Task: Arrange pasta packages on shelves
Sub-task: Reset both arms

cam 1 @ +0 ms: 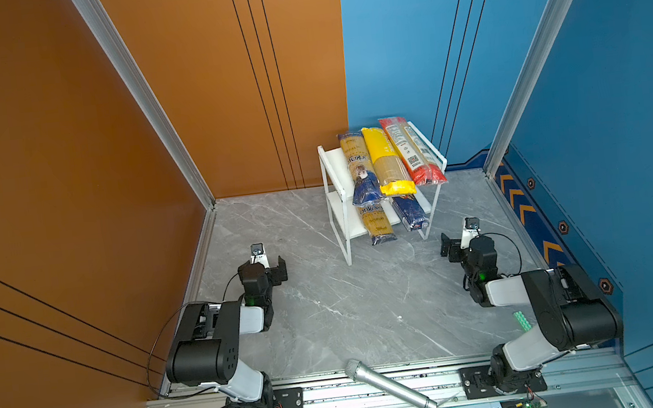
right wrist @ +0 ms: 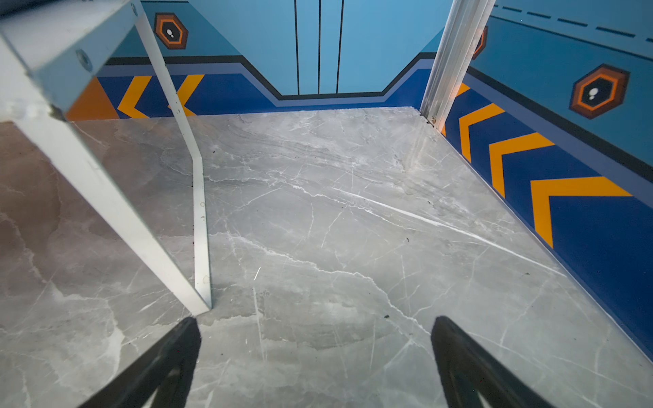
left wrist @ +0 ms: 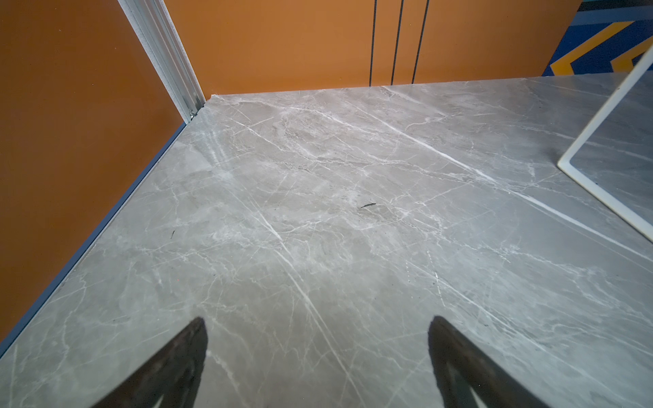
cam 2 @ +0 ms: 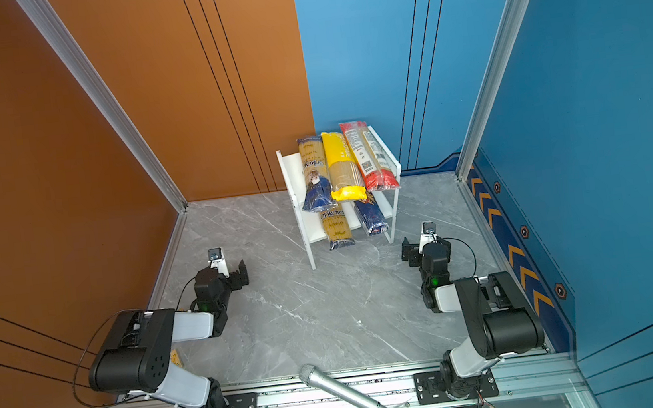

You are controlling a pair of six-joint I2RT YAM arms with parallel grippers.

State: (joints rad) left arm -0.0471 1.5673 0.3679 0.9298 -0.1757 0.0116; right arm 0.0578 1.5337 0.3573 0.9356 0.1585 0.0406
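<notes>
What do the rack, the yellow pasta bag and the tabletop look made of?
Rack: matte white boards, perhaps painted wood or laminate, on thin white tube legs, probably metal. Yellow pasta bag: glossy plastic film, crinkled end, spaghetti showing through. Tabletop: grey veined marble look; stone or print, unclear.

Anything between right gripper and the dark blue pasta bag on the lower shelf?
Yes: the white rack's thin metal-tube side frame stands between the open right gripper and the long dark blue plastic pasta bag.

On the grey marble table (cam 1: 329, 317) a white rack (cam 1: 332, 166) is stood, with an ankara bag (cam 1: 361, 171), a yellow bag (cam 1: 384, 160) and a red bag (cam 1: 410, 149) laid side by side on its top board, and a second ankara bag (cam 1: 377, 220) and a dark blue bag (cam 1: 409, 212) on its lower board.
</notes>
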